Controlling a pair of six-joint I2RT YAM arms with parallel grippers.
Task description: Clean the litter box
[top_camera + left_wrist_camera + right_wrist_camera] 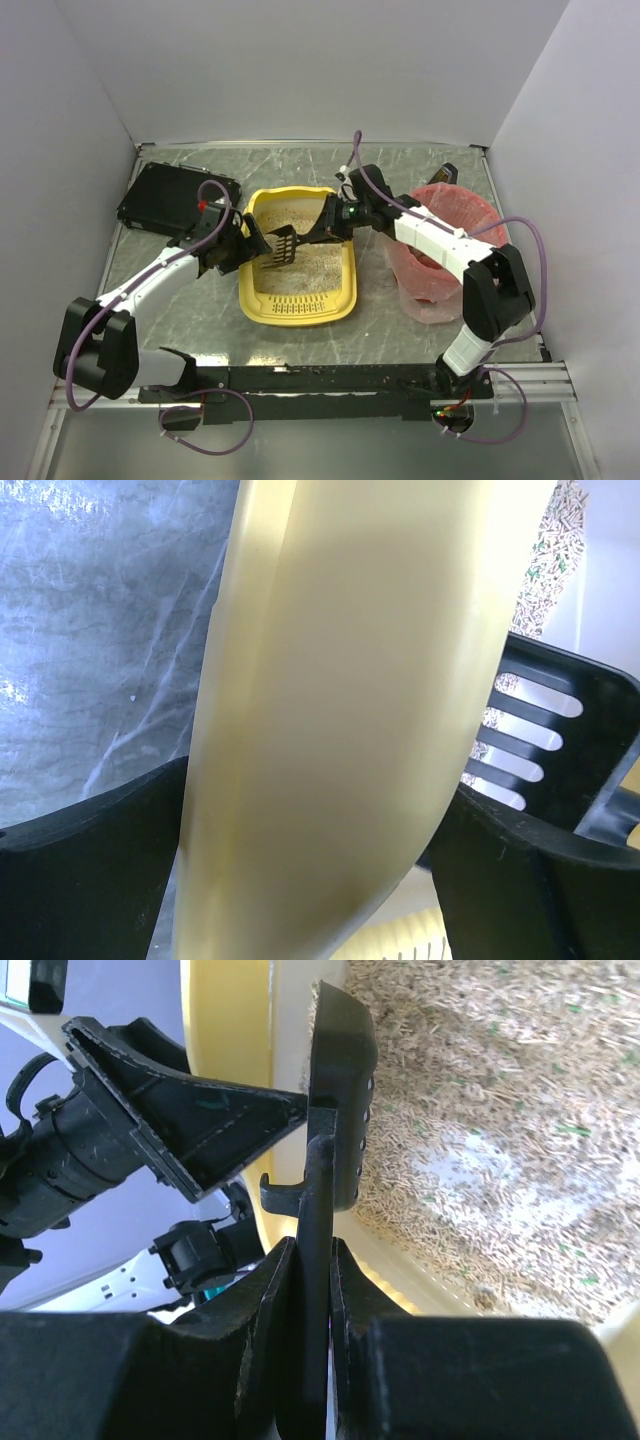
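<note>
Closest to the left wrist lens, two black fingers (90, 870) of the left gripper (310, 880) straddle the yellow wall of the litter box (330, 680), one outside and one inside, wide open. That position likely braces the tray against the scoop's push. Past the inner finger, a black slotted litter scoop (545, 740) hangs over beige litter (548, 540).

At the right wrist, the right gripper (312, 1280) is clamped tight on the scoop's thin handle, held edge-on. Its blade (340, 1110), just ahead of the fingertips, faces the litter (500, 1110), apparently poised to dig.

From above, the left gripper (225, 248) straddles the box's left wall (245, 290) while the right gripper (335, 222) reaches in from the opposite side. The scoop head (280, 245) sits between the two claws. Behind the right claw stands a pink bag-lined bin (470, 215), presumably for the scoopings. A flat black box (175, 198) lies beyond the left claw.
</note>
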